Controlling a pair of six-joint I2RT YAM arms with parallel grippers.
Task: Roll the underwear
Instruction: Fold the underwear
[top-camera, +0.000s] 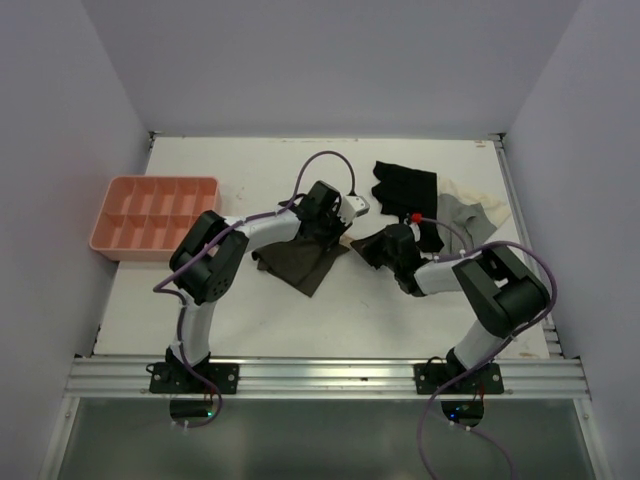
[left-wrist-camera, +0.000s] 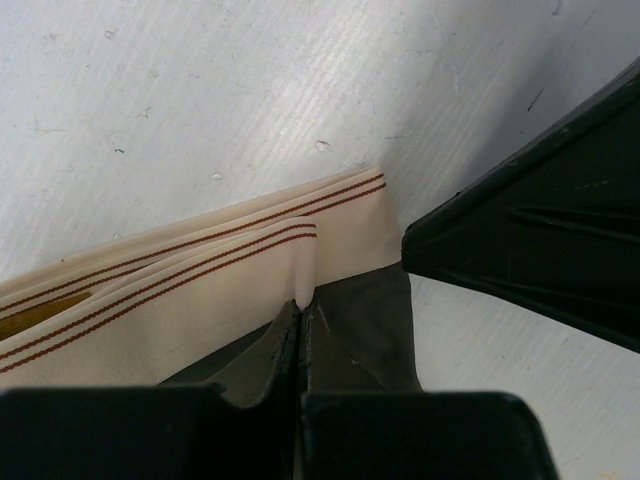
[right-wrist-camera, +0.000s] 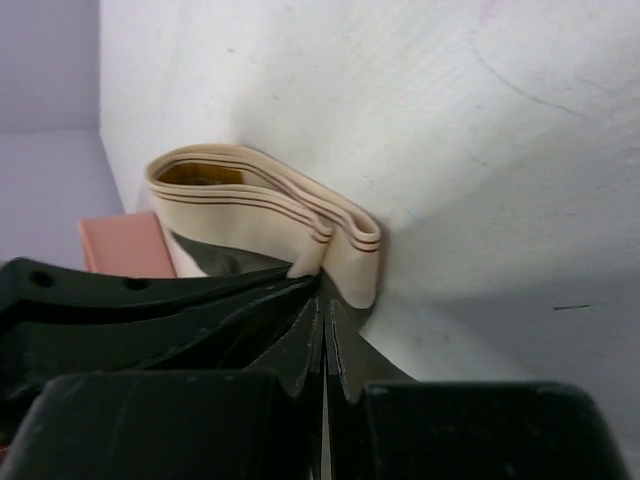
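Note:
The underwear (top-camera: 300, 262) is dark brown and lies on the white table between the arms. Its beige waistband with thin red stripes shows in the left wrist view (left-wrist-camera: 190, 290) and, folded over, in the right wrist view (right-wrist-camera: 270, 205). My left gripper (top-camera: 343, 230) is shut on the fabric just below the waistband edge (left-wrist-camera: 302, 322). My right gripper (top-camera: 360, 246) is shut on the same waistband corner from the other side (right-wrist-camera: 325, 312). The two grippers sit close together; the right one fills the right side of the left wrist view (left-wrist-camera: 540, 250).
A pink compartment tray (top-camera: 155, 215) stands at the left and shows in the right wrist view (right-wrist-camera: 120, 245). A black garment (top-camera: 405, 185) and a grey-and-cream garment (top-camera: 470, 210) lie at the back right, behind the right arm.

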